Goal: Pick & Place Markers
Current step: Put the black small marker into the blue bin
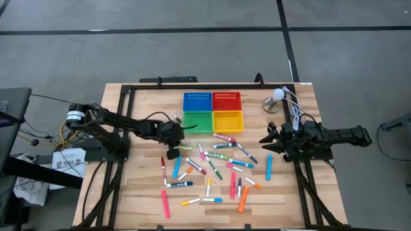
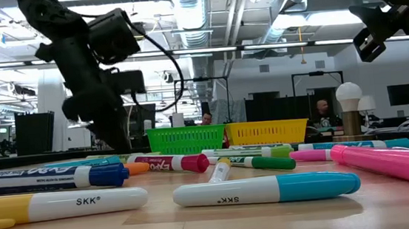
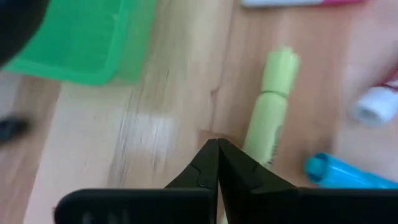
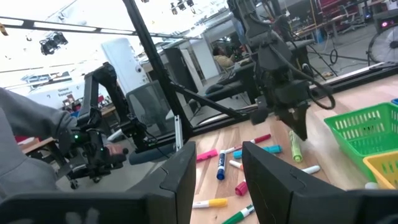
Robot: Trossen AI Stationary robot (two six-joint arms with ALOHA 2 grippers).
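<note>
- Here, the left claw point(image 1: 173, 153) sits low over the tabletop point(image 1: 282, 192), just below the green basket point(image 1: 197, 121). Its two fingers are pressed tight together.
- A light green marker point(image 3: 273, 106) lies right beside those shut fingertips. Its near end is hidden behind them, so it is hard to tell if the claw pinches it or only touches it.
- The other markers point(image 1: 218, 170) lie scattered across the middle of the tabletop.
- The right claw point(image 1: 267, 142) waits at the right side, above the tabletop. Its fingers stand a little apart with nothing between them.
- In the low view, some near markers are cut off at the edges.
</note>
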